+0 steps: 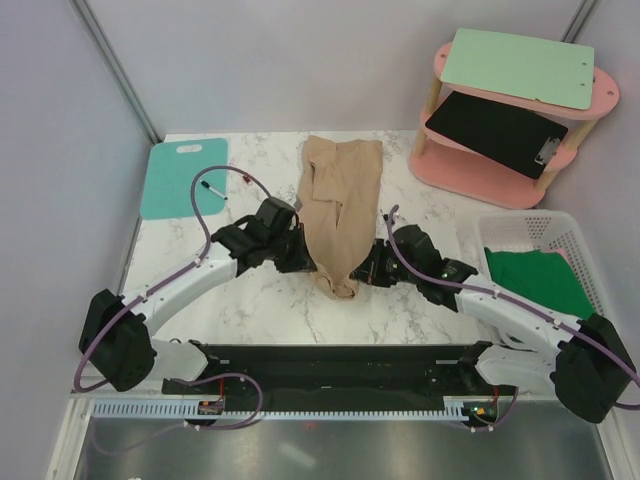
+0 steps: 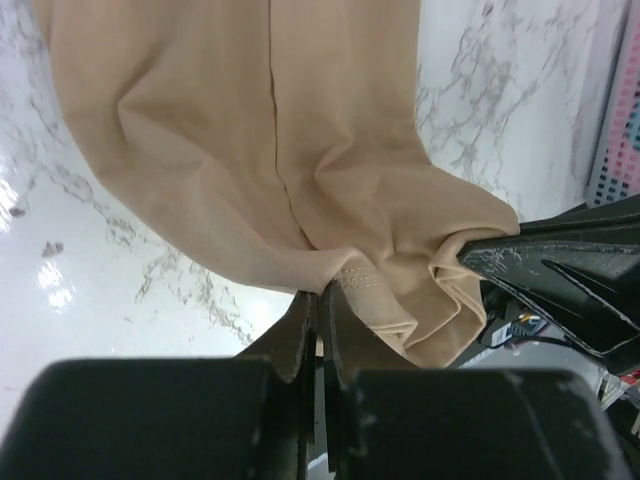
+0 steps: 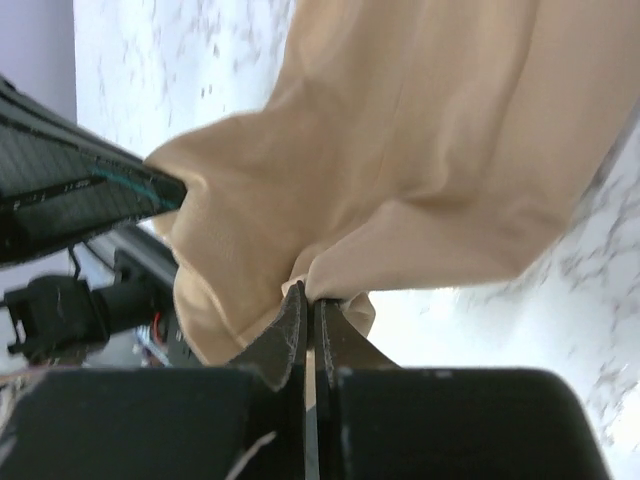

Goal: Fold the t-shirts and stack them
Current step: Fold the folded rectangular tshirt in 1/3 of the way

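Observation:
A tan-beige t-shirt point(image 1: 340, 200) lies bunched lengthwise down the middle of the marble table. My left gripper point(image 1: 308, 262) is shut on its near hem from the left; in the left wrist view the stitched hem point(image 2: 365, 280) sits pinched at the fingertips of the left gripper point(image 2: 322, 297). My right gripper point(image 1: 362, 268) is shut on the same near end from the right, and in the right wrist view the cloth point(image 3: 400, 170) folds into the tips of the right gripper point(image 3: 310, 300). A green t-shirt point(image 1: 535, 275) lies in the white basket.
A teal board point(image 1: 182, 177) with a pen lies at the table's back left. The white basket point(image 1: 560, 232) stands at the right edge. Behind it a pink shelf point(image 1: 480, 165) holds a mint-green clipboard point(image 1: 515, 65) and a black one point(image 1: 495, 130).

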`<action>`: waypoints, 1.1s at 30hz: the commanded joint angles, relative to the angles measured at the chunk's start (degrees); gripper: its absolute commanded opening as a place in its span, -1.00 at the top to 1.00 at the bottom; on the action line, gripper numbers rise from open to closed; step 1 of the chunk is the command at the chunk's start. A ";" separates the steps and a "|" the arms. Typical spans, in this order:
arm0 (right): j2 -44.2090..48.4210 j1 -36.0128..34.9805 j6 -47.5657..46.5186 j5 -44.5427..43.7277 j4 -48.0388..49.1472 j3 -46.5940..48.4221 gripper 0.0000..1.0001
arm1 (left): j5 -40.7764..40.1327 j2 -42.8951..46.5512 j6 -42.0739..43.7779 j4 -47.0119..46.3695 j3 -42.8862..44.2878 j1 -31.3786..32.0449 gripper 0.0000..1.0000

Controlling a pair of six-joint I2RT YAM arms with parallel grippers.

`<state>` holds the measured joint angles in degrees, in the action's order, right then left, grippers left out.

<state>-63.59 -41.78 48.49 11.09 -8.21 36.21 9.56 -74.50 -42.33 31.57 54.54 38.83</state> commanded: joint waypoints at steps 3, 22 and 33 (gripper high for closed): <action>-7.06 4.24 -8.31 -9.94 -1.02 10.37 1.00 | -0.69 -5.04 6.29 2.09 9.35 -5.51 0.96; -30.43 16.55 -14.56 -11.71 5.83 25.92 1.00 | 7.75 -31.58 14.81 1.21 30.78 -17.20 0.96; -37.42 19.98 -17.36 -19.88 14.08 30.34 -0.66 | 10.58 -40.65 17.01 0.07 41.09 -20.81 -0.37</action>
<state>-104.16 -22.59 34.79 -4.21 -1.74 65.58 19.16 -116.49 -27.38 32.80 93.21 18.87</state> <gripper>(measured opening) 0.579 0.520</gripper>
